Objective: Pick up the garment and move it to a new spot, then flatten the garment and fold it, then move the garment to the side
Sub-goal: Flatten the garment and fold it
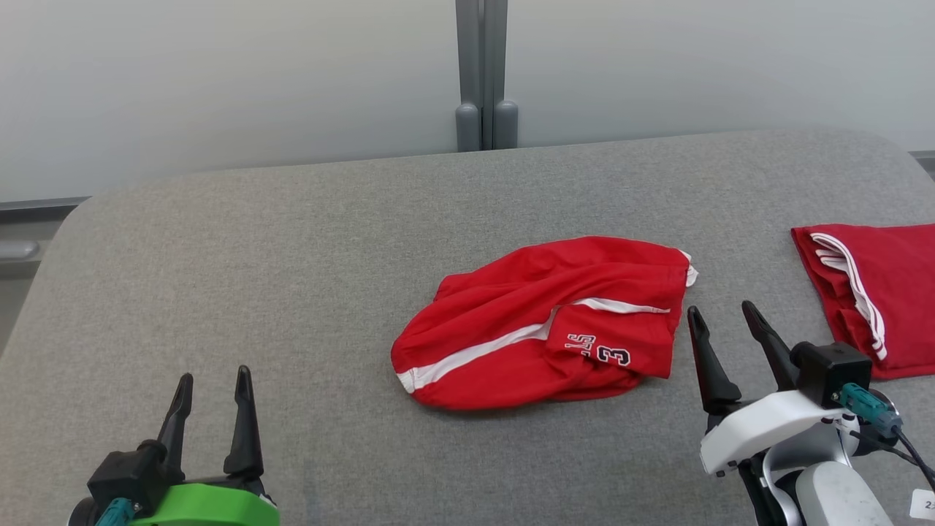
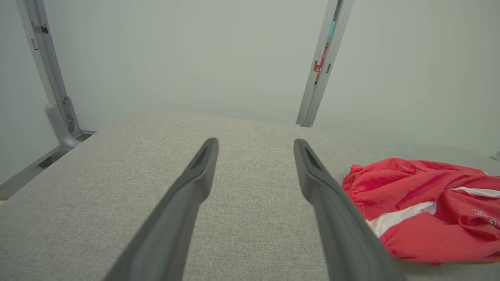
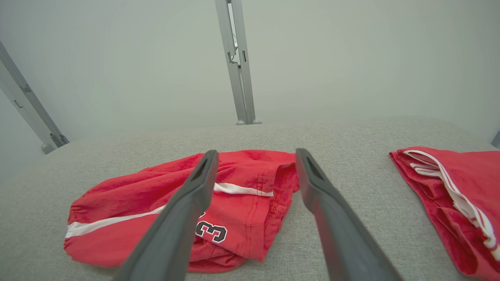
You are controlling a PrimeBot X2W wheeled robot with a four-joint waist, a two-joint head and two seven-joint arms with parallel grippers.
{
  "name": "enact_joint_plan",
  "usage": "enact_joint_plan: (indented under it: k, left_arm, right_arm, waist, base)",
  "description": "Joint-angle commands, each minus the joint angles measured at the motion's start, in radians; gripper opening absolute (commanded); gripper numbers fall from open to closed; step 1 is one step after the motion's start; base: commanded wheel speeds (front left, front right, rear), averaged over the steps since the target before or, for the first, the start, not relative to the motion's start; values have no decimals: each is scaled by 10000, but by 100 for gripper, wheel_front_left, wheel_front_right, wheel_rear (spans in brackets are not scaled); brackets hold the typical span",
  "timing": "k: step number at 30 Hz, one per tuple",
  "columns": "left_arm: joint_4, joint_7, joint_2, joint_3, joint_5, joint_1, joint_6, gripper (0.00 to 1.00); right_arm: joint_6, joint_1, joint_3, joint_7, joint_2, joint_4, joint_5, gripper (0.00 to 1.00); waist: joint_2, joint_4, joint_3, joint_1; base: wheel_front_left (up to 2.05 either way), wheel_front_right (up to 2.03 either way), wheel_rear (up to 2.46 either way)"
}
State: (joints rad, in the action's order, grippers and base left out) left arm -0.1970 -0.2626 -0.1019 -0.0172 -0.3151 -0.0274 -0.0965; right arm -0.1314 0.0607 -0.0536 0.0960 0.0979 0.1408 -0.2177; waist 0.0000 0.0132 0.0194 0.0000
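Note:
A crumpled pair of red shorts, the garment [image 1: 544, 321], lies in a heap on the grey table [image 1: 292, 256], with a white side stripe and a "3" print showing. My right gripper [image 1: 719, 310] stands open just right of its hem, fingers apart and empty; in the right wrist view the garment [image 3: 164, 210] lies under and left of the gripper [image 3: 256, 154]. My left gripper [image 1: 214, 380] is open near the front left edge, well away from the cloth. In the left wrist view, the garment [image 2: 425, 207] sits to the right of that gripper [image 2: 256, 142].
A second red garment with white stripes [image 1: 873, 292], folded flat, lies at the table's right edge, also seen in the right wrist view [image 3: 453, 195]. Grey metal posts [image 1: 482, 73] stand behind the table's far edge against a pale wall.

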Motion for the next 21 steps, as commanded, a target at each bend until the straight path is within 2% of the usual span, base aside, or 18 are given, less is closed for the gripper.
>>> enact_joint_plan:
  k: [1, 15, 21]
  left_arm:
    - [-39, -22, 48, 24, 57, -9, -48, 100]
    - [-514, -23, 176, -64, 94, 267, -254, 100]
    - [-1283, 520, 198, -1394, -315, 872, -330, 100]
  right_arm:
    - [16, -146, 28, 51, -33, -8, 25, 100]
    - [16, 102, -89, -124, 22, 10, 42, 100]
    - [16, 877, -202, -1403, 55, 599, -660, 100]
  waist:
    - [0, -13, -9, 0]
    - [0, -146, -178, 0]
    - [0, -190, -461, 0]
  base:
    - [0, 0, 0]
    - [0, 0, 0]
    - [0, 0, 0]
